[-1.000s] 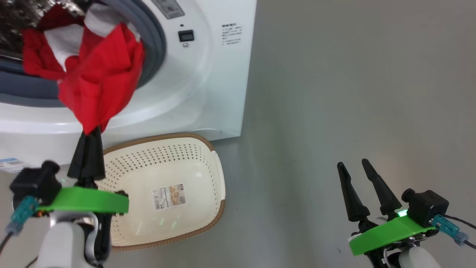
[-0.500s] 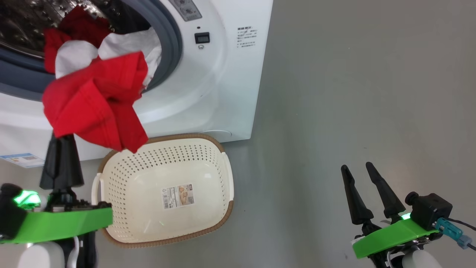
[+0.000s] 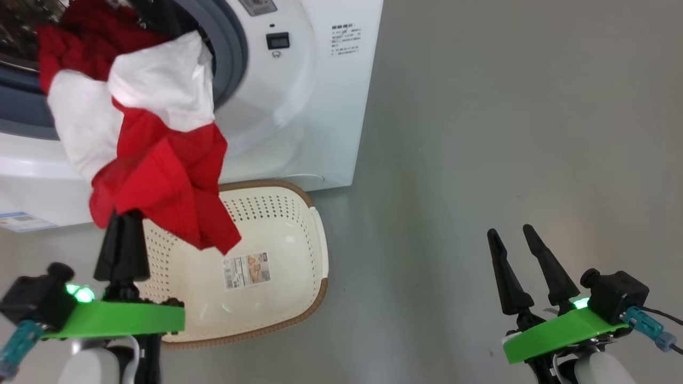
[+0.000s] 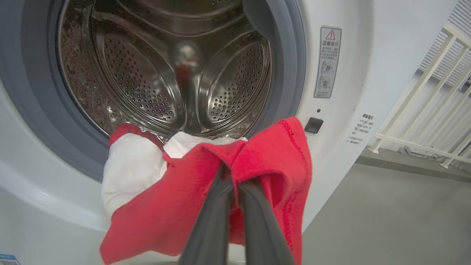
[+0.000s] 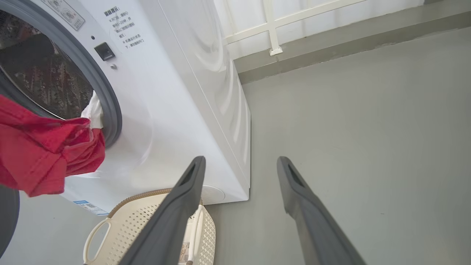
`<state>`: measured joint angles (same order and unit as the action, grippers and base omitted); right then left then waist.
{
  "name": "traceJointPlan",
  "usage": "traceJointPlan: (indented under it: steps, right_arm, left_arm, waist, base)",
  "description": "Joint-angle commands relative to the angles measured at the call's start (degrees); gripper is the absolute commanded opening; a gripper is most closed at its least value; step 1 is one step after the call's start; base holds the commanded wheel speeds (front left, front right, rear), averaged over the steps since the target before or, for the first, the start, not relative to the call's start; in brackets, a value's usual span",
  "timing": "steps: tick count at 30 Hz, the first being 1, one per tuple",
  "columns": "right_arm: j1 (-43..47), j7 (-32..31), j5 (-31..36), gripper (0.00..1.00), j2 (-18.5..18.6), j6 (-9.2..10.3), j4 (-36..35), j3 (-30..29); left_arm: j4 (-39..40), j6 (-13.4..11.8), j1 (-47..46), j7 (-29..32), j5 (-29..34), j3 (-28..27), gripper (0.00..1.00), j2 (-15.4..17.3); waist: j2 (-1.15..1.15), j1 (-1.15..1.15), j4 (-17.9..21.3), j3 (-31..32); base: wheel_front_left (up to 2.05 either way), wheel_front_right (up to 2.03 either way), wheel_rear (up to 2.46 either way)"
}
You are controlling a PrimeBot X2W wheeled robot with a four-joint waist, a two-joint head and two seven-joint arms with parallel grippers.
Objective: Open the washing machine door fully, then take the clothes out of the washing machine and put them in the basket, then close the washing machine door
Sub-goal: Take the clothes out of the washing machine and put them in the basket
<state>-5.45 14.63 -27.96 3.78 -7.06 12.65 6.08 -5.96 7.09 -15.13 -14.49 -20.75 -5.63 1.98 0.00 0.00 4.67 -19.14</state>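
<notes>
The washing machine (image 3: 320,106) stands open at the upper left; its door is out of view. Red and white clothes (image 3: 160,165) trail from the drum (image 4: 165,73) over the grey gasket and hang above the far left part of the basket (image 3: 267,224). My left gripper (image 3: 125,216) is shut on the red cloth's lower end; in the left wrist view my left gripper (image 4: 234,173) pinches a red fold (image 4: 272,154). The cream basket lies empty on the floor against the machine's front. My right gripper (image 3: 512,234) hovers open and empty at the lower right, away from the basket.
Grey floor (image 3: 507,133) spreads to the right of the machine. A white railing (image 5: 272,25) and a low kerb run behind it. A small blue label (image 3: 21,220) is on the machine's lower front. The basket (image 5: 147,228) sits well to the left of my right gripper (image 5: 241,160).
More of the clothes have come out of the drum: the white part now hangs outside and the red end droops lower over the basket. The head camera shifted. My right gripper stayed put.
</notes>
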Motion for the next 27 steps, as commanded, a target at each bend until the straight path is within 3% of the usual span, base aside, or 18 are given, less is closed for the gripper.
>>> traceJointPlan:
  steps: [1,3,10,27]
  right_arm:
    - [-1.2,0.4,0.4,1.0,0.1,-0.43,-1.5,1.3]
    - [-1.7,0.4,0.4,1.0,-0.1,-0.43,-1.6,1.5]
    - [-3.9,0.4,0.2,1.0,-0.7,-0.43,-2.0,2.2]
    - [-7.8,0.4,-1.7,1.0,-0.9,-0.43,-3.5,4.4]
  left_arm:
    - [-0.3,0.1,-0.6,-0.5,0.0,-1.3,0.04,0.9]
    - [-3.9,0.2,-1.6,-0.5,0.6,-1.0,0.0,0.9]
    - [-16.1,0.4,-6.8,-0.5,3.7,0.5,0.0,1.0]
    - [-40.9,0.4,-18.2,-0.5,2.9,6.5,0.0,5.8]
  waist:
    - [0.0,0.0,0.3,-1.2]
    - [0.0,0.0,0.4,-2.3]
    - [0.0,0.0,1.9,-7.2]
    - [0.0,0.0,4.7,-17.6]
  base:
    - [0.0,0.0,0.0]
    - [0.0,0.0,0.0]
    - [0.0,0.0,0.0]
    - [0.0,0.0,0.0]
